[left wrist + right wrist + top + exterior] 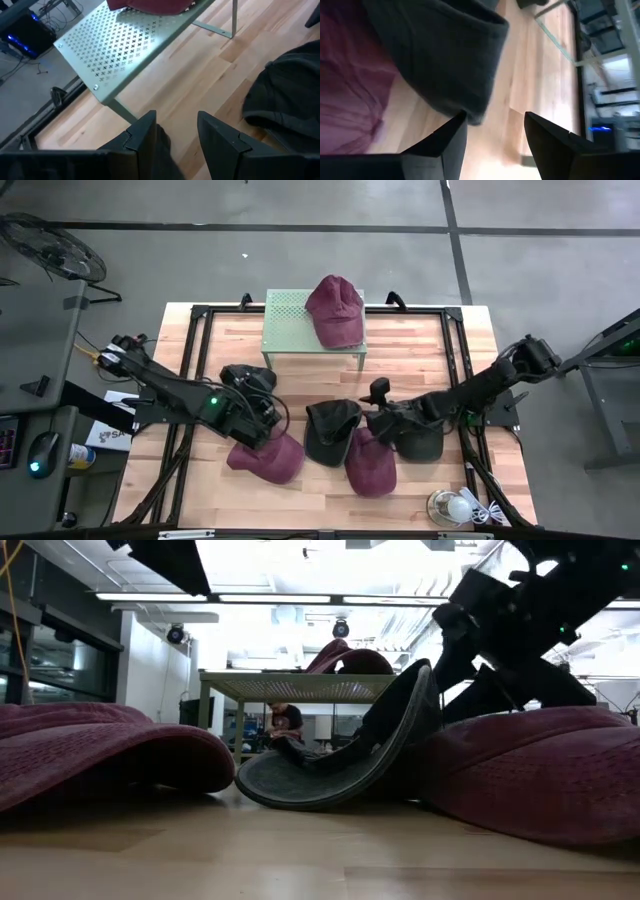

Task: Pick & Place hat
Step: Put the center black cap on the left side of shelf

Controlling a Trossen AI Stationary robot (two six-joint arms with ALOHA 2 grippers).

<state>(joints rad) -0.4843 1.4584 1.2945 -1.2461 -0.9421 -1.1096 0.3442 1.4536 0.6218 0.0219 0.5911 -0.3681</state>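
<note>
Right gripper [492, 132] released, fingers spread, empty, low beside black hat [330, 430] at table centre; contact unclear. Left gripper [175, 132] parted, empty, over table. Maroon hat [335, 310] on green perforated stand [285, 330], crown partly cut off in left wrist view.

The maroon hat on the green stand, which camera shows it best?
The high view: the maroon hat shows whole, lying on the green stand. The low view catches only its brim and crown above the stand top, the left wrist view just an edge, the right wrist view nothing.
</note>
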